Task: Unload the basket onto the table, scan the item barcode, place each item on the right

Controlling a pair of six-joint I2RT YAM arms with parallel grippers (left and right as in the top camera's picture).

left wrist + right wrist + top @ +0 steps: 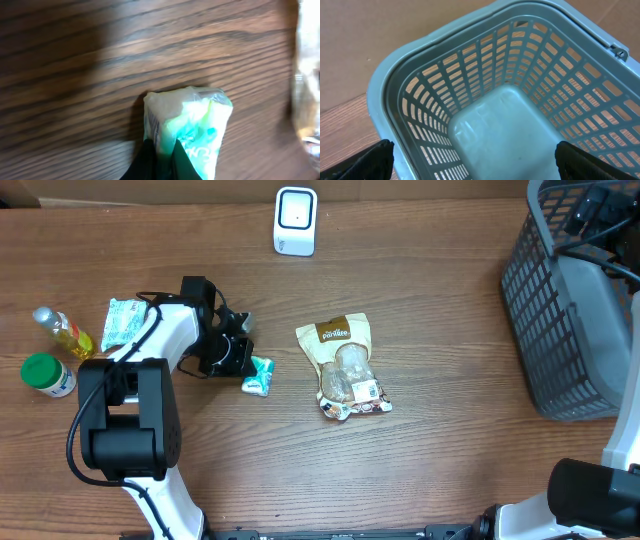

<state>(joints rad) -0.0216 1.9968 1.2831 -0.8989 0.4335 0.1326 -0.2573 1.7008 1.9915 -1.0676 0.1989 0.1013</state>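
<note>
A small green-and-white packet (260,376) (200,117) lies on the wooden table left of centre. My left gripper (246,367) (162,146) is shut on the packet's near edge, both black fingers pinching the wrapper. No barcode shows on it in the left wrist view. The white scanner (295,221) stands at the table's far edge, well away from the packet. My right gripper (476,159) stands open over the grey basket (485,120), with nothing between its fingers (369,161).
A brown snack pouch (345,367) lies at the table's middle. At the far left are a yellow bottle (63,332), a green-lidded jar (48,375) and another green-white packet (125,322). The grey basket (560,320) sits at the right edge.
</note>
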